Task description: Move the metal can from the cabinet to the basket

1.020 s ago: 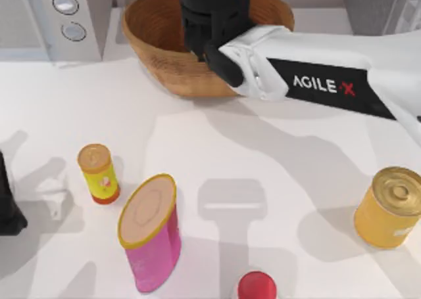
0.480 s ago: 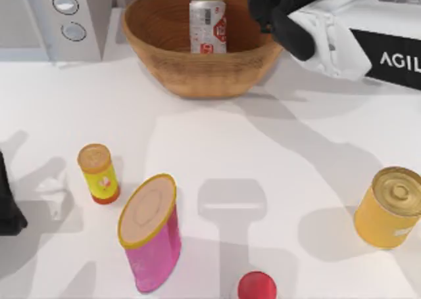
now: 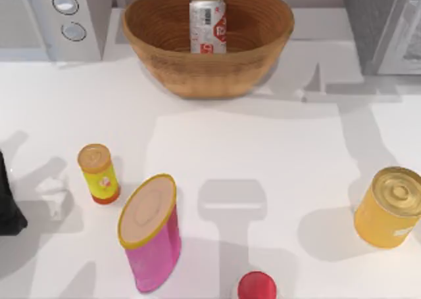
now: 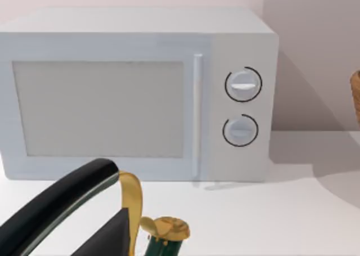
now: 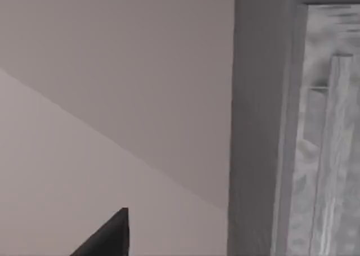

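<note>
One white bench (image 3: pixel 276 154) carries everything I can see from above. At its back left stands the microwave (image 3: pixel 49 20); at the back right corner is the grey cabinet (image 3: pixel 381 23), whose framed door also shows in my right wrist view (image 5: pixel 315 132). Between them sits the basket (image 3: pixel 164 56), with the metal can (image 3: pixel 208 24) standing upright inside it, toward the far wall. Nearer the front are a pink canister (image 3: pixel 151 233), a golden tin (image 3: pixel 389 207) at the right, a small yellow tube (image 3: pixel 99 173) at the left, and a red cap (image 3: pixel 256 287) at the front edge. Left claw (image 4: pixel 84 211): parked facing the microwave; right claw (image 5: pixel 107 236): near the cabinet. I cannot tell either one's grip.
</note>
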You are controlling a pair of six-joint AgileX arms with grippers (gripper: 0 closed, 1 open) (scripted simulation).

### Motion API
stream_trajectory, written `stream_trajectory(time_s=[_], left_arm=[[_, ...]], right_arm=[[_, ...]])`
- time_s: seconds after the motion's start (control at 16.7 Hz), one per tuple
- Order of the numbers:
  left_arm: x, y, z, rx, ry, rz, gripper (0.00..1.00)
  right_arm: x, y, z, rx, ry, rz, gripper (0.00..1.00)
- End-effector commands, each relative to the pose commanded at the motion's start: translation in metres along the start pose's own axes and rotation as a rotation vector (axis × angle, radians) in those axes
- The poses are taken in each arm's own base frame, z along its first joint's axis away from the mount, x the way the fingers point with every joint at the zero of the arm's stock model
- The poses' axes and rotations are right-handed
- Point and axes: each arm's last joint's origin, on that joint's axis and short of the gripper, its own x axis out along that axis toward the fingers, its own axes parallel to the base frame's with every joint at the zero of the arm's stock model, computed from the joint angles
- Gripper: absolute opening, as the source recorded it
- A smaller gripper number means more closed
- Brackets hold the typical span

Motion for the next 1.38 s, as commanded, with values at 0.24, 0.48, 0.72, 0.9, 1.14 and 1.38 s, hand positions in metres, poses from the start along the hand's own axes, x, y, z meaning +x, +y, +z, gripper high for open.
stream_trajectory(time_s=[0.24, 0.48, 0.72, 0.9, 1.14, 1.38], left_arm=[[0.000, 0.000, 0.000, 0.000, 0.000, 0.000, 1.00], [0.000, 0.000, 0.000, 0.000, 0.000, 0.000, 1.00], [0.000, 0.000, 0.000, 0.000, 0.000, 0.000, 1.00], [0.000, 0.000, 0.000, 0.000, 0.000, 0.000, 1.00], [0.000, 0.000, 0.000, 0.000, 0.000, 0.000, 1.00], [0.000, 0.000, 0.000, 0.000, 0.000, 0.000, 1.00]], right_arm=[[-0.093, -0.057, -0.037, -0.001, -0.026, -0.003, 1.00], [-0.142, -0.081, -0.109, -0.010, 0.000, -0.002, 1.00], [-0.156, -0.089, -0.167, -0.012, 0.047, 0.000, 1.00], [-0.158, -0.091, -0.183, -0.011, 0.062, 0.000, 1.00], [-0.158, -0.091, -0.183, -0.011, 0.064, 0.002, 1.00], [-0.154, -0.095, -0.174, -0.012, 0.043, 0.001, 1.00]])
